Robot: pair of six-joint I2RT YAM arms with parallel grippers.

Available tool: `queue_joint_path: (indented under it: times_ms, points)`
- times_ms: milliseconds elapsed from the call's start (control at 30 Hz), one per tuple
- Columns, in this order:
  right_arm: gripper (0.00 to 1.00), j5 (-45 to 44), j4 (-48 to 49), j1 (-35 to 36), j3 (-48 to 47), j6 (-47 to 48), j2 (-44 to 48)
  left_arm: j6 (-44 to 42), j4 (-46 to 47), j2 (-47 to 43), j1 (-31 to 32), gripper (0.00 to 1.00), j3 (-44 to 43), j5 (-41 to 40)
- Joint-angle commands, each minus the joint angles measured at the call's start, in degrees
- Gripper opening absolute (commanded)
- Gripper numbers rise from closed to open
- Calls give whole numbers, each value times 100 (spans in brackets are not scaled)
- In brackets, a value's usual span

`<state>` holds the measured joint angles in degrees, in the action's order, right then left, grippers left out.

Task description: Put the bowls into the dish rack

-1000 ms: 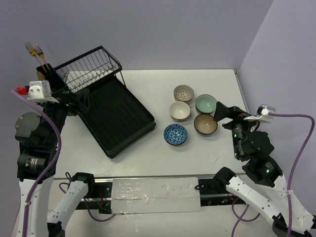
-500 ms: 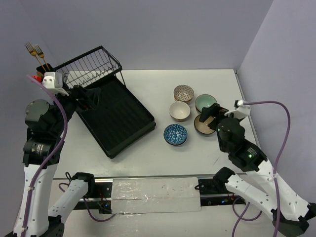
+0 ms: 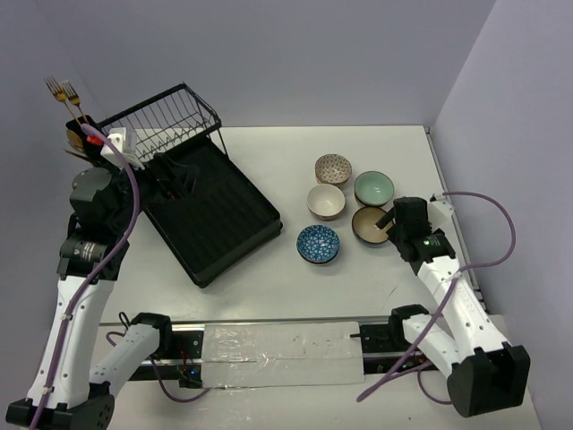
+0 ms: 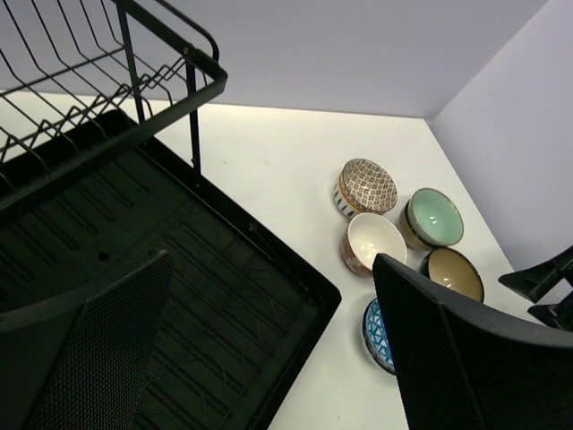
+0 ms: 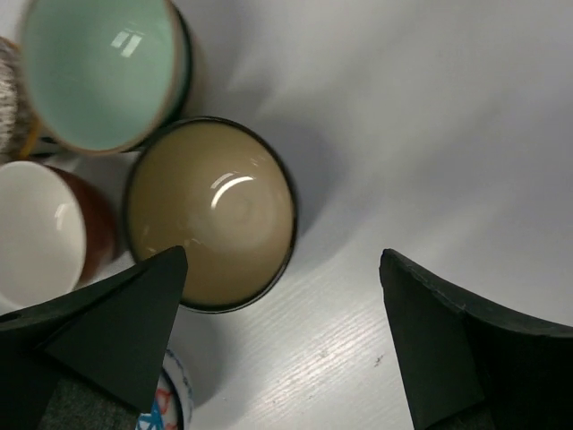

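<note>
Lowered and swung inward since the earlier frame, the right tool point(image 5: 277, 269) hangs wide open and empty over the rim of the tan bowl point(image 5: 210, 215) near the right edge of the counter point(image 3: 269, 269), seemingly poised to pinch it, while the open, empty left tool point(image 4: 270, 264) waits above the dish rack point(image 3: 215, 215).

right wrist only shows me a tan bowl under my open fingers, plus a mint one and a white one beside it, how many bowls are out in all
Observer: Five. Your view barely catches the other two: a dotted bowl at the far end of the group and a blue patterned bowl at its near left.
Operator: any in the rack yet
Observer: None. The dish rack stands left of the group, with no bowl on its tray or in its wire tier.
Operator: wheres the left arm
Observer: The left gripper hangs open over the rack's tray, holding nothing.
</note>
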<state>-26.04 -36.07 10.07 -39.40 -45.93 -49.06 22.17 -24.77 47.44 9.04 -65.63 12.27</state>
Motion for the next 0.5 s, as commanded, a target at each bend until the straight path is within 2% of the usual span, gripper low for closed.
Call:
queue_joint_path:
  times_ms: [0, 133, 467]
  points:
    - [93, 696, 223, -529, 221, -302, -209, -2, 149, -7, 63, 99, 76, 118]
    - [84, 1066, 636, -927, 520, -302, -543, -11, 131, 11, 98, 99, 182, 135]
    - [67, 1057, 1506, -963, 696, -223, -1088, 68, 184, 160, 221, 99, 357, 232]
